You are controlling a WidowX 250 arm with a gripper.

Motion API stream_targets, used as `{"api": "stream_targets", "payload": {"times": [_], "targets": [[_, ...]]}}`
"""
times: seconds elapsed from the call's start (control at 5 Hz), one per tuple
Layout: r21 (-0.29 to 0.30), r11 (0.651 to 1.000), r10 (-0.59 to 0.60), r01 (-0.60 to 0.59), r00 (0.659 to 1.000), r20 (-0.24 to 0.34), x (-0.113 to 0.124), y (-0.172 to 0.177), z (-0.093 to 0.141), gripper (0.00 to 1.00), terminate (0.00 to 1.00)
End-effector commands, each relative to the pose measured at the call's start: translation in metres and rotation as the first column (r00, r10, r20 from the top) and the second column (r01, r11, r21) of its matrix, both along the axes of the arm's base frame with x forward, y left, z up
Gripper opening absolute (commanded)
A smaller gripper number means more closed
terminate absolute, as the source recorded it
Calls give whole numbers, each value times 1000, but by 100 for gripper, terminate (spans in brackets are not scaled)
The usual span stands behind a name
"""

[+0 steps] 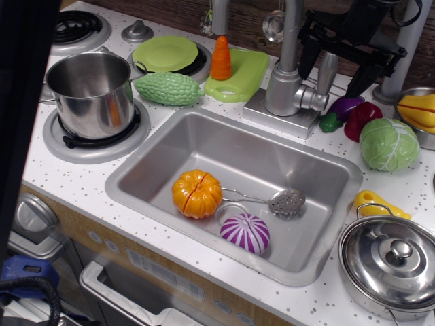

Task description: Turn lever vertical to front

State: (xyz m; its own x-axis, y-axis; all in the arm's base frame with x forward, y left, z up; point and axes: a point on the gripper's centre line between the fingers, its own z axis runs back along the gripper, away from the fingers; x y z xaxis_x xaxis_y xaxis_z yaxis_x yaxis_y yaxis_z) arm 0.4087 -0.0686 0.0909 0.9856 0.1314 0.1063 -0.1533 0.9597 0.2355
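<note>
Jaws up rear right, just over the lever (pixel 327 73), faucet (pixel 284 92) left of them. Sink (pixel 319 255) in front of jaws holds pumpkin (pixel 197 193), onion (pixel 245 233), strainer spoon (pixel 285 201). Cabbage (pixel 388 144) below-right on the bench (pixel 64 175).

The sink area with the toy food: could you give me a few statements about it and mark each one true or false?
1. An orange plastic pumpkin lies inside the steel sink. True.
2. The short silver-grey lever points up from the knuckle on the faucet's thick cylindrical body. True.
3. The black robot gripper holds the purple-and-white striped onion. False: the onion lies in the sink, and the gripper is up by the lever.
4. The tall steel pot on the burner has its lid on. False: it stands open.
5. The orange toy carrot stands upright on the light-green cutting board. True.
</note>
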Motion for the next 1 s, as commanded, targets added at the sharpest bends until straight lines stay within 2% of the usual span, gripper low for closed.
{"api": "stream_targets", "payload": {"times": [0.0, 0.2, 0.6, 0.8], "targets": [[0, 1000, 0, 0, 1000, 0, 0, 0, 0, 100, 0], [-13, 1000, -15, 15, 999, 42, 13, 2, 3, 100, 0], [48, 998, -48, 45, 997, 67, 36, 3, 9, 100, 0], [22, 998, -63, 62, 996, 64, 43, 9, 9, 100, 0]]}}
